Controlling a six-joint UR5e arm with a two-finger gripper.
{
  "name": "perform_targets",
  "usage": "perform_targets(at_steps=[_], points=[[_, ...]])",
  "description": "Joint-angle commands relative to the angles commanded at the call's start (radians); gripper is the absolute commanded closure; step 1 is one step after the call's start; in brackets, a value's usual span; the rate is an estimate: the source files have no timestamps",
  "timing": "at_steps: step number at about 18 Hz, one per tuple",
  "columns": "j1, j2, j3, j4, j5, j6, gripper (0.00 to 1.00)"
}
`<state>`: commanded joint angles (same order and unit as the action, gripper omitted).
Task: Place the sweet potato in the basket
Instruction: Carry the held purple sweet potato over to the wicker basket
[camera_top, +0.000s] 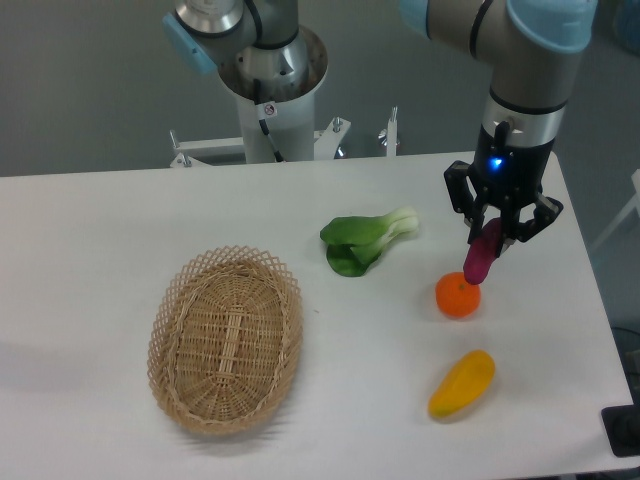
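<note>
My gripper (490, 243) is at the right side of the table, shut on the sweet potato (481, 256). The sweet potato is a small magenta-purple tuber that hangs tilted from the fingers, lifted off the table, its lower end just above the round orange (458, 296). The basket (226, 338) is an oval tan wicker basket with a lattice rim. It sits at the front left of the table, far to the left of the gripper, and nothing lies in it.
A green bok choy (364, 241) lies between the basket and the gripper. A yellow-orange mango-shaped fruit (462, 384) lies in front of the orange. The arm's base (272, 80) stands behind the table. The table's right edge is close to the gripper.
</note>
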<state>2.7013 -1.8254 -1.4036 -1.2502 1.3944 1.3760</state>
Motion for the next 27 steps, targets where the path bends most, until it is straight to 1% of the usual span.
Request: perform_targets(at_steps=[7,12,14,17,18,20,21,23,24,25,26,27], points=[[-0.008,0.008,-0.011,-0.002,-0.002,-0.021,0.83],[-0.066,0.005,-0.021,0.005,-0.003,-0.130,0.83],[-0.106,0.005,-0.052,0.015,0.000,-0.196,0.83],[-0.184,0.000,-0.075,0.067,0.002,-0.352,0.83],[-0.231,-0.003,-0.089,0.084,0.003,-0.450,0.83],[-0.280,-0.005,-0.112,0.112,0.003,-0.526,0.83],[-0.313,-0.005,-0.132,0.135,0.005,-0.567,0.83],[-0.368,-0.005,-0.191,0.191,0.009,-0.620,0.83],[-0.392,-0.005,-0.210,0.237,0.012,-0.636,0.83],[-0.425,-0.006,-0.224,0.270,0.014,-0.662,0.83],[-0.457,-0.012,-0.244,0.293,0.020,-0.701,0.83],[-0.483,-0.027,-0.255,0.308,0.050,-0.734,0.83]])
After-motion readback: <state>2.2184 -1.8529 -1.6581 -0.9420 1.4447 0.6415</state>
